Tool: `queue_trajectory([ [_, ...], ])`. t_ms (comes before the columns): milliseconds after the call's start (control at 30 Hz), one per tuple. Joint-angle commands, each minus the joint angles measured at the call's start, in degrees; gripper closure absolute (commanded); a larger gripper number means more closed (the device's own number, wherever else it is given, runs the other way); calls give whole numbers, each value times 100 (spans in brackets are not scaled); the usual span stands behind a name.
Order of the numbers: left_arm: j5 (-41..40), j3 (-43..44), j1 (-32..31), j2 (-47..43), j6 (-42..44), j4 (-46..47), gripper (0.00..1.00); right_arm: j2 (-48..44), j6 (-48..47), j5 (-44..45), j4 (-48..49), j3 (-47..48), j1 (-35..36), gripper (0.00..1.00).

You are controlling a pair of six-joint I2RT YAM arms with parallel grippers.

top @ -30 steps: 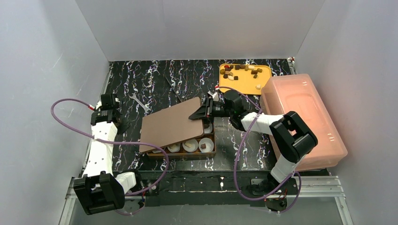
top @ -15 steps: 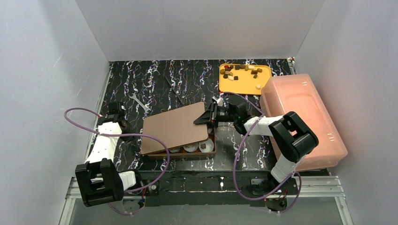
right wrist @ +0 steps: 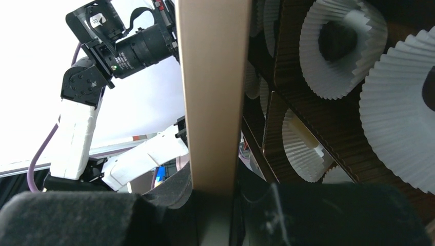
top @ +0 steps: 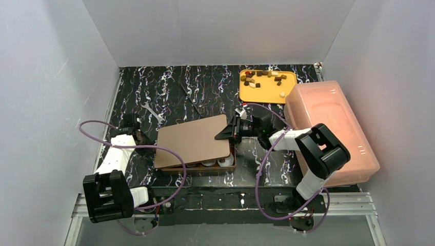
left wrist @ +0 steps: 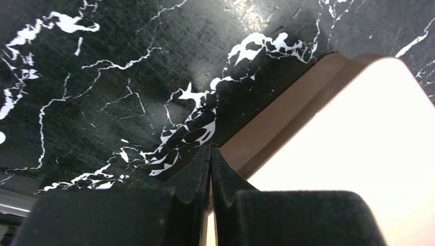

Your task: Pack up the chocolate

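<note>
A: State of the grippers?
B: On the left gripper (left wrist: 211, 151) the jaws are fully closed on nothing, with the tips just beside the lid (top: 192, 141) at its 9 o'clock edge. The right gripper (top: 229, 132) is clamped on the lid's 3 o'clock edge.
A: Lid orientation?
B: Its long axis runs roughly 9-to-3. It is not seated flush on the box (top: 232, 165), and paper cups (right wrist: 338, 46) show beneath.
A: Locate the chocolate (top: 261, 77).
B: Some pieces sit in cups. The rest lies on the yellow tray (top: 267, 92), at 1 o'clock from the right gripper and well apart. The right arm is nearer.
</note>
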Motion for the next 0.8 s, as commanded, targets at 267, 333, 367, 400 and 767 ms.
queue_trajectory([
  [267, 205, 8, -181, -150, 11, -27, 99, -445, -851, 307, -891, -48, -55, 76],
  [333, 217, 19, -193, -151, 25, -43, 99, -512, -986, 367, -1090, -31, -57, 76],
  [367, 233, 29, -199, -165, 35, -45, 99, -557, -1028, 401, -1169, -29, -56, 76],
  [400, 256, 29, -197, -180, 44, -45, 99, -599, -1080, 420, -1248, -30, -58, 76],
  [767, 383, 126, -280, -360, 70, -162, 99, -818, -1394, 587, -1725, -56, -13, 72],
])
